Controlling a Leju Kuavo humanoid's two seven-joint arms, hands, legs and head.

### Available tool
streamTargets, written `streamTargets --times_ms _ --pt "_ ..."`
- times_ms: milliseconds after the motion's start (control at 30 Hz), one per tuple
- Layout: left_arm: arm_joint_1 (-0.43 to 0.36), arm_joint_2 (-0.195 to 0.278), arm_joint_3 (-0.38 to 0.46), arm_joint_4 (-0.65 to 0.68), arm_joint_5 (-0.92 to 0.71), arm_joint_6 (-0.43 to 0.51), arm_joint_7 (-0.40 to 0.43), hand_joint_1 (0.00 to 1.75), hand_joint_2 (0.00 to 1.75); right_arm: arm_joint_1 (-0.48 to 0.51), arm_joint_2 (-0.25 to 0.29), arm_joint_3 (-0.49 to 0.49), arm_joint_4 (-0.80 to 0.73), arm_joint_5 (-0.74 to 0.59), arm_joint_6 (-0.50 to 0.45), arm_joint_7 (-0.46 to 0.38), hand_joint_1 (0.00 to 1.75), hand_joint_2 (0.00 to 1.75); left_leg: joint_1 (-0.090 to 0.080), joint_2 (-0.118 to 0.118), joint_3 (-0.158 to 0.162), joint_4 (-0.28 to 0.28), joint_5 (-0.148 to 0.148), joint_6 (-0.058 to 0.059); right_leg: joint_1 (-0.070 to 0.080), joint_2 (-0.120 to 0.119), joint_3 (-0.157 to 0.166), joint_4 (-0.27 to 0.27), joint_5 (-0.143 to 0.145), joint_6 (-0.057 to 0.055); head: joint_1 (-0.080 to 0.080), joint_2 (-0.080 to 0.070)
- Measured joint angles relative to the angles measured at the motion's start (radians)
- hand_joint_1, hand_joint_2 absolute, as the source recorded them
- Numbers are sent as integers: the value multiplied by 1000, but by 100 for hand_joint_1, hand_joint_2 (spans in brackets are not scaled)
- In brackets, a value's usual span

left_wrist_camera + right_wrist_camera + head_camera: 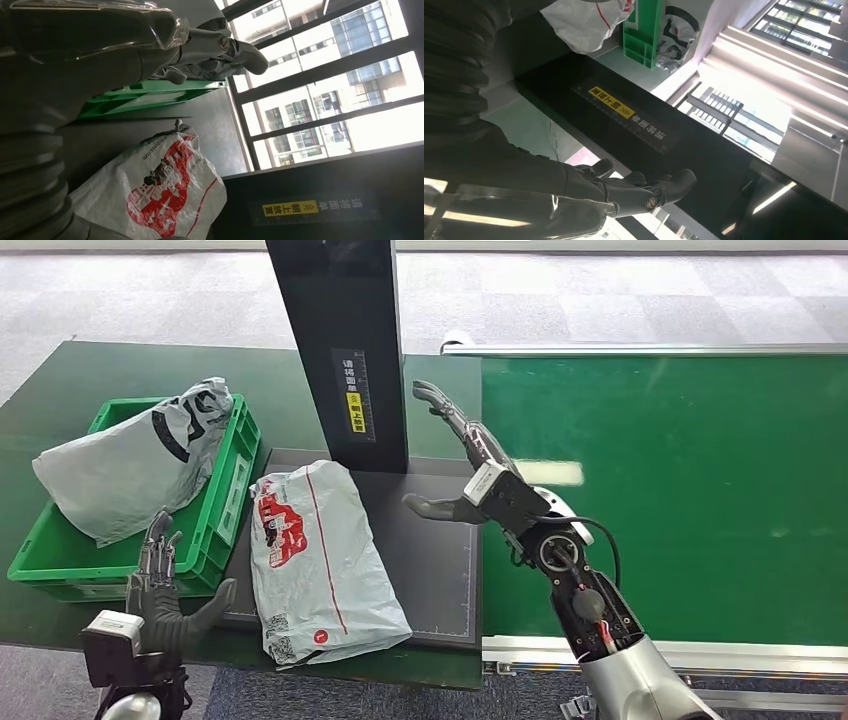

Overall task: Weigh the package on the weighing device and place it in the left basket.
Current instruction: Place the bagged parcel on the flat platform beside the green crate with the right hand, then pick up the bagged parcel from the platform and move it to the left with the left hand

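A white plastic package (315, 558) with red print lies flat on the dark weighing platform (440, 560), reaching past its front left edge; it also appears in the left wrist view (160, 192) and the right wrist view (589, 20). My left hand (160, 585) is open near the table's front left, just in front of the green basket (225, 510), apart from the package. My right hand (455, 455) is open above the platform's right side, fingers stretched toward the black post (345, 350), holding nothing.
The green basket holds a grey bag with black print (135, 460). The black post with a yellow label stands at the back of the platform. A green conveyor belt (680, 490) with metal rails runs along the right.
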Motion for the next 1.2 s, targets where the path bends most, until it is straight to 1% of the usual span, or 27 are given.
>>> streamTargets --times_ms 67,133,200,267,333,433,533,600,700,767,833,933,1033,1200 --pt "0 0 -2 0 -1 -1 0 0 175 2 -2 -7 -3 -1 -1 0 0 175 0 0 0 0 0 0 0 0 0 0 0 0 0 0" --pt "4 2 -9 -3 -24 -25 11 0 175 22 -10 -25 -16 -26 -36 -1 0 175 0 -1 1 0 0 0 0 -1 0 0 -1 0 0 0" --pt "28 6 -34 -17 -73 -77 28 0 175 88 -35 -81 -59 -92 -82 -18 0 175 0 -6 2 0 0 0 0 -6 3 -2 -3 2 -1 0" --pt "67 10 -72 -39 -118 -121 39 0 175 192 -68 -180 -116 -140 -88 -40 0 175 0 -11 2 0 -1 1 0 -11 7 -4 -4 4 0 0" --pt "100 16 -119 -58 -155 -146 51 0 175 308 -84 -298 -171 -138 -72 -49 0 175 0 -12 0 0 -3 3 -1 -12 7 -6 -4 4 1 0" --pt "123 33 -209 -68 -237 -164 84 0 175 473 -68 -454 -253 -107 -49 -57 0 175 -1 -12 0 0 -6 5 -1 -12 7 -7 -5 5 0 0" --pt "123 58 -324 -48 -333 -154 122 0 175 577 -30 -562 -315 -94 -31 -59 0 175 -1 -10 -1 0 -6 5 -1 -11 6 -7 -5 6 0 0" --pt "114 84 -406 -12 -401 -104 148 0 175 615 -8 -607 -342 -94 -24 -59 0 175 -1 -8 0 0 -6 5 -1 -9 6 -7 -5 5 0 0" --pt "86 120 -524 60 -575 60 208 0 175 643 18 -650 -369 -90 -23 -55 0 175 -1 -7 1 0 -6 5 -1 -8 6 -7 -5 5 0 0" --pt "57 133 -590 109 -688 159 243 0 175 651 33 -671 -386 -84 -26 -50 0 175 -1 -7 2 0 -5 5 -1 -8 7 -6 -5 5 0 0" --pt "29 141 -639 143 -751 207 262 0 175 658 48 -691 -404 -79 -27 -44 0 175 -1 -7 3 0 -5 5 -1 -8 8 -6 -5 5 0 0" --pt "2 152 -682 163 -811 232 289 0 175 670 66 -715 -432 -78 -23 -37 0 175 -1 -7 3 0 -5 5 -1 -8 8 -6 -4 5 0 0" --pt "-14 162 -709 171 -902 265 332 0 175 677 80 -731 -453 -78 -15 -31 0 175 -1 -7 3 0 -5 5 -1 -8 8 -6 -4 5 0 0" --pt "-25 168 -729 181 -1055 332 390 0 175 690 91 -742 -466 -75 -14 -32 0 175 -1 -7 3 0 -5 5 -1 -8 8 -6 -4 5 0 0"
